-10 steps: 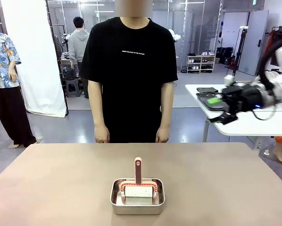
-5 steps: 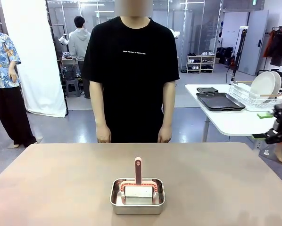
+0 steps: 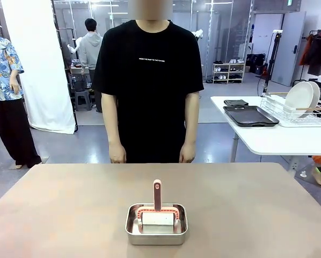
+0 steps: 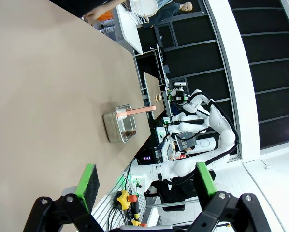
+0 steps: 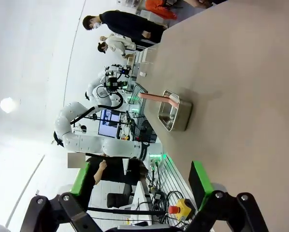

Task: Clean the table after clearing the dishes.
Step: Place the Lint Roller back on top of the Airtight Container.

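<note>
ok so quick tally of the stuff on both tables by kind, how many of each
steel pan: 1, on the brown table
pink-handled cleaning tool: 1, standing in the pan
dark tray: 1, on the white side table
folded dark cloth: 1, behind the tray
wire rack: 1, on the side table
white plates: 2, upright in the rack
total: 7

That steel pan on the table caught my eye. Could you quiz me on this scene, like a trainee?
1. True or false: the plates lie on the table.
2. What stands in the pan? A) a fork B) a pink-handled tool C) a cup
3. Fill in: both the left gripper and the right gripper are ____.

Key: 1 false, they stand in the rack on the side table; 2 B; 3 open.
</note>
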